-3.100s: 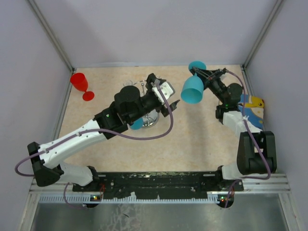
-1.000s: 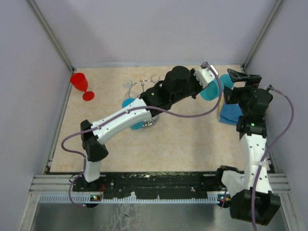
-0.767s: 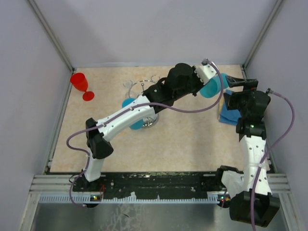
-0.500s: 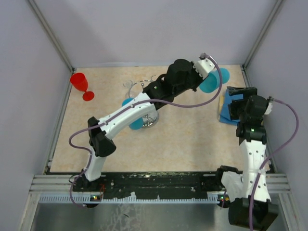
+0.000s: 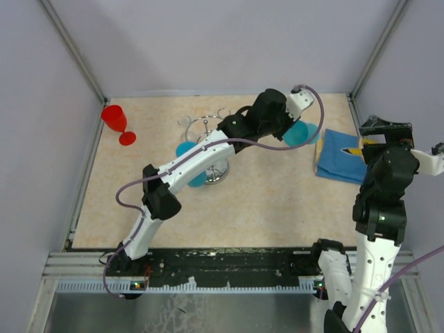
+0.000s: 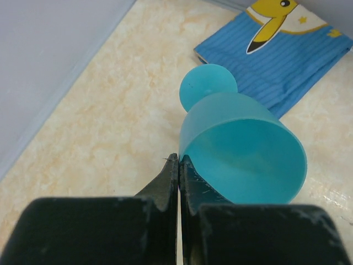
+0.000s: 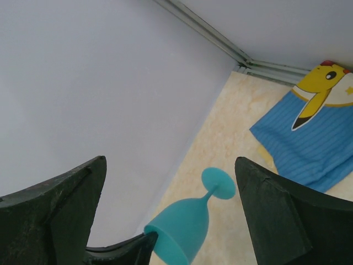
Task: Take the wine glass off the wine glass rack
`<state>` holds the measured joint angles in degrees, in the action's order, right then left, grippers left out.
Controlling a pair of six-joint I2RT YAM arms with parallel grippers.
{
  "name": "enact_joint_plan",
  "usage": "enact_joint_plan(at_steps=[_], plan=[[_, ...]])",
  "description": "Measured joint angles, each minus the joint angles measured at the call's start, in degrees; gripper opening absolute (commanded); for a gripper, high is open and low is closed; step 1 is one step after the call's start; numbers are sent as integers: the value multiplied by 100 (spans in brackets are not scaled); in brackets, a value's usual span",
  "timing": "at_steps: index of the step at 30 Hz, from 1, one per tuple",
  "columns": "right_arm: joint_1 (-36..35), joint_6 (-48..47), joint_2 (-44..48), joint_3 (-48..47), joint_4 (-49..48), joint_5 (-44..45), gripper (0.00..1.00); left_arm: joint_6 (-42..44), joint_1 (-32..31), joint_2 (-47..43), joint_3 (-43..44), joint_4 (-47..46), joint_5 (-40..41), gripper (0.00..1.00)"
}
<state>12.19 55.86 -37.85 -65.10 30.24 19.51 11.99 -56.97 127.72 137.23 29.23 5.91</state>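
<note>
A teal wine glass hangs tilted above the table at the back right, its foot pointing towards the blue cloth. My left gripper is shut on the glass's rim, one finger inside the bowl and one outside. The chrome wine glass rack stands left of it at the back centre, apart from this glass. Another teal glass still hangs on the rack. My right gripper is open and empty, far back from the glass, near the right wall.
A red wine glass stands at the back left. A blue cloth with a yellow cartoon figure lies at the right, just beyond the held glass. Grey walls close in the back and both sides.
The right gripper held the teal glass three seconds ago; it has since let go and drawn back to the right. The left arm reached across and now holds the glass by the rim.
</note>
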Motion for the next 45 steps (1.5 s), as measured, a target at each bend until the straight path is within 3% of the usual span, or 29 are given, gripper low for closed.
enact_joint_plan(at_steps=[22, 30, 36, 45], plan=[[0, -330, 197, 391, 105, 205, 99, -623, -46, -304, 103, 2820, -782, 0], [0, -557, 210, 514, -101, 42, 99, -713, -343, -846, -1333, 3027, -684, 0], [0, -688, 210, 603, -363, -140, 99, -728, -391, -979, -1596, 3060, -752, 0], [0, -793, 205, 699, -446, -232, 99, -726, -385, -1010, -1910, 3034, -868, 38]])
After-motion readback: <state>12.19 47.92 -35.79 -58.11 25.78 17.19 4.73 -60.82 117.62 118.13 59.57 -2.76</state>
